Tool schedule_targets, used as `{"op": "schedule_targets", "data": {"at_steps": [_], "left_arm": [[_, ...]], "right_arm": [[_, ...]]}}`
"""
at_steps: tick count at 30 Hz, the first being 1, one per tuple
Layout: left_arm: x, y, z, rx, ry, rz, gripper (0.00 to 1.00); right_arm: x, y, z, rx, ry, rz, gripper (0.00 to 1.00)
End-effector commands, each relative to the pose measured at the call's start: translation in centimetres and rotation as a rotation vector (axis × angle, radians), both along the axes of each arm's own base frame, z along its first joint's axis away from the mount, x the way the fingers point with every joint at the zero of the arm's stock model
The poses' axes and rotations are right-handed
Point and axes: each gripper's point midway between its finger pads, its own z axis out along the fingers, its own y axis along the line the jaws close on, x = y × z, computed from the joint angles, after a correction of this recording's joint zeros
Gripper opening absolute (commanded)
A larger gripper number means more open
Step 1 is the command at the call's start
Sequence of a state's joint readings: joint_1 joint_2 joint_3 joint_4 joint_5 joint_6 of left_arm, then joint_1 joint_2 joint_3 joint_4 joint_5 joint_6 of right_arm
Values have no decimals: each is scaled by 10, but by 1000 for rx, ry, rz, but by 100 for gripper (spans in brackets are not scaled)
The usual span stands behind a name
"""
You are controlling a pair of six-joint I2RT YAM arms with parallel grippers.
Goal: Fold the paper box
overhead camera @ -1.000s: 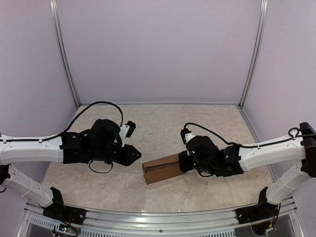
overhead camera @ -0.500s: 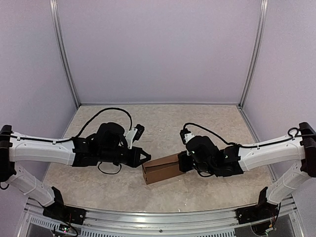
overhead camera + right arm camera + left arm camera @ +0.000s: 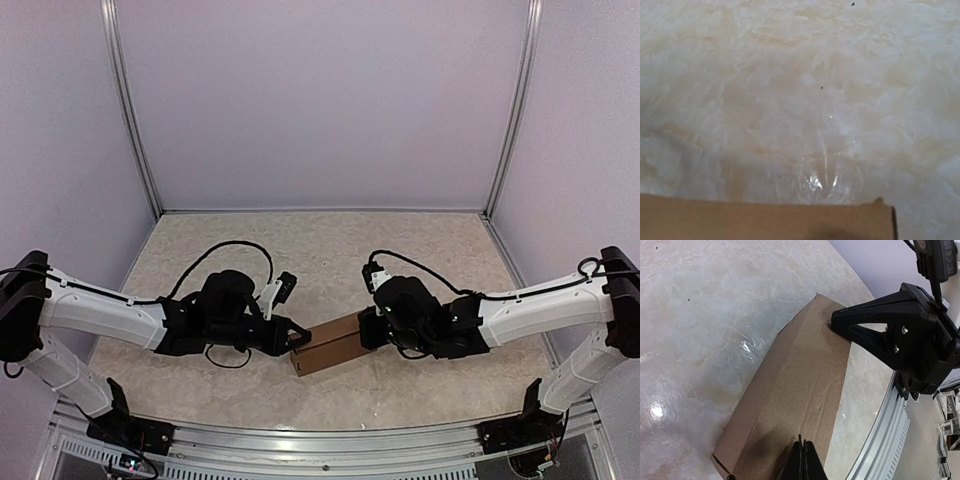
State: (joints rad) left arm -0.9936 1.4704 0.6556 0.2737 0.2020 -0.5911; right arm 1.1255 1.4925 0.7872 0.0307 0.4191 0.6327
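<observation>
The paper box [image 3: 330, 343] is a folded, slim brown cardboard box lying on the table between the arms. It fills the middle of the left wrist view [image 3: 790, 385], and its top edge runs along the bottom of the right wrist view [image 3: 765, 220]. My left gripper [image 3: 297, 338] is shut and empty, with its tip [image 3: 804, 457] over the box's left end. My right gripper [image 3: 370, 330] rests on the box's right end. In the left wrist view [image 3: 836, 321] it comes to a single closed point touching the far corner. Its own fingers are out of the right wrist view.
The marble-patterned table [image 3: 330, 250] has purple walls on three sides. An aluminium rail [image 3: 300, 440] runs along the near edge and also shows in the left wrist view [image 3: 880, 435].
My left arm has reached slightly right, shutting its gripper and bringing it from just left of the box up to the box's left end. The right gripper and the box have barely moved.
</observation>
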Motion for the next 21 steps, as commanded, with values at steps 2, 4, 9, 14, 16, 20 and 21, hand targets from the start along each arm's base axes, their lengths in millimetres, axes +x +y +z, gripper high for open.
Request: {"op": "schedule_targets", "data": {"at_steps": [2, 4, 9, 14, 16, 20, 21], "left_arm": [[-6, 8, -7, 78, 5, -15, 0], [-7, 9, -1, 81, -7, -17, 0], [-12, 15, 11, 79, -27, -20, 0], [-18, 19, 14, 88, -26, -25, 0], [-19, 19, 14, 92, -29, -25, 0], [-22, 17, 12, 97, -25, -33, 0], [-21, 16, 10, 101, -23, -31, 0]], "right_arm": [[-5, 3, -5, -26, 22, 24, 0], [-5, 3, 0, -26, 13, 26, 0], [-2, 0, 22, -14, -30, 21, 0], [0, -8, 40, -17, -66, 7, 0], [1, -13, 44, -24, -77, -4, 0], [1, -21, 41, -46, -80, -20, 0], [2, -23, 38, -51, -75, -25, 0]]}}
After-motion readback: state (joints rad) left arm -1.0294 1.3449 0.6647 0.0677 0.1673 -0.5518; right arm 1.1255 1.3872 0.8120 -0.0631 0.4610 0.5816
